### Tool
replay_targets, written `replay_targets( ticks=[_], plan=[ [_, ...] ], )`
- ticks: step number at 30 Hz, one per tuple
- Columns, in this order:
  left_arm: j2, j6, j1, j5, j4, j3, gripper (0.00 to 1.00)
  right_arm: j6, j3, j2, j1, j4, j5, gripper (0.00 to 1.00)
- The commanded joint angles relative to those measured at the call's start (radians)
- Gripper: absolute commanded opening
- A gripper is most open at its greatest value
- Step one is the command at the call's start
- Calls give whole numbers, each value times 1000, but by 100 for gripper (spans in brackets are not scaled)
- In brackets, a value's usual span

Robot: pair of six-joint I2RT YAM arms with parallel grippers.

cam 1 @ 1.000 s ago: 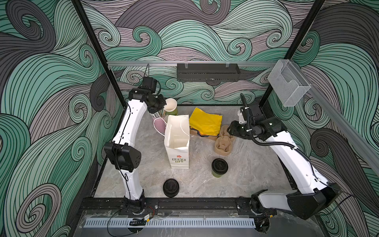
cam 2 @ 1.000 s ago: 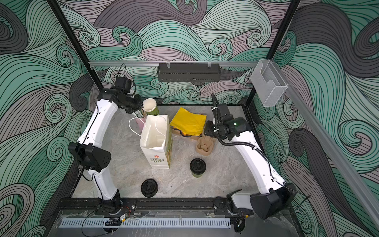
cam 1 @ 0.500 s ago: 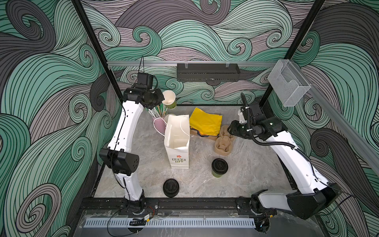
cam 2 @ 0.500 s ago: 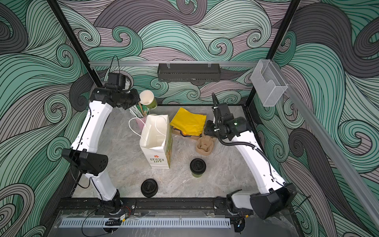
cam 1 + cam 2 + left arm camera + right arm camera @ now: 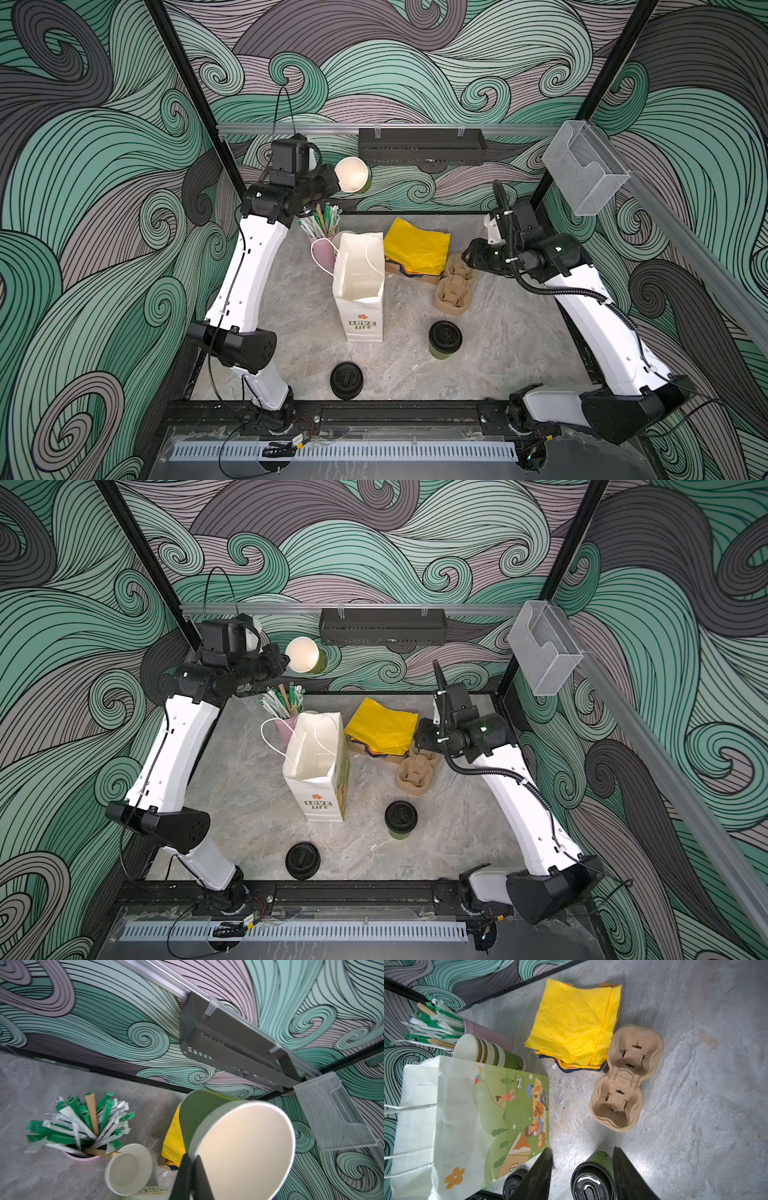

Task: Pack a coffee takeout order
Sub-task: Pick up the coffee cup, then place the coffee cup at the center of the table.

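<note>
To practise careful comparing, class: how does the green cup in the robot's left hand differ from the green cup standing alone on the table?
The held cup has no lid, showing its cream inside; the table cup wears a black lid. The held cup hangs tilted in the air, pinched at its rim by the left hand; the table cup stands upright, untouched. Both are olive-green.

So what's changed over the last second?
The left gripper, shut on the open green cup at its rim, has carried it up from behind the paper bag toward the back wall, and it is now tilted. The right gripper has risen slightly; the napkins, carrier, lidded cup and loose lid have not moved.
</note>
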Motion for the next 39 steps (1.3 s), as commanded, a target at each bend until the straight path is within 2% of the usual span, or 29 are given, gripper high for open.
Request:
replay_targets(
  ticks=[1,5,11,18,25,39],
  plan=[
    [38,71,-82,-29,-41,129,0,-67,105,-20,-30,-68,49,49],
    [66,76,-178,-74,-90,161,0,-92,198,-33,-39,-110,81,50],
    [102,66,-328,-175,-205,159,0,-87,283,-61,-38,-127,48,50],
    [133,2,-479,-243,-303,128,0,-100,339,-14,-36,-136,-136,49],
    [149,-47,-535,-240,-327,88,0,-97,377,93,30,-189,-246,47],
    [140,-69,-559,-245,-320,22,0,-79,271,163,66,-159,-273,41]
  ],
)
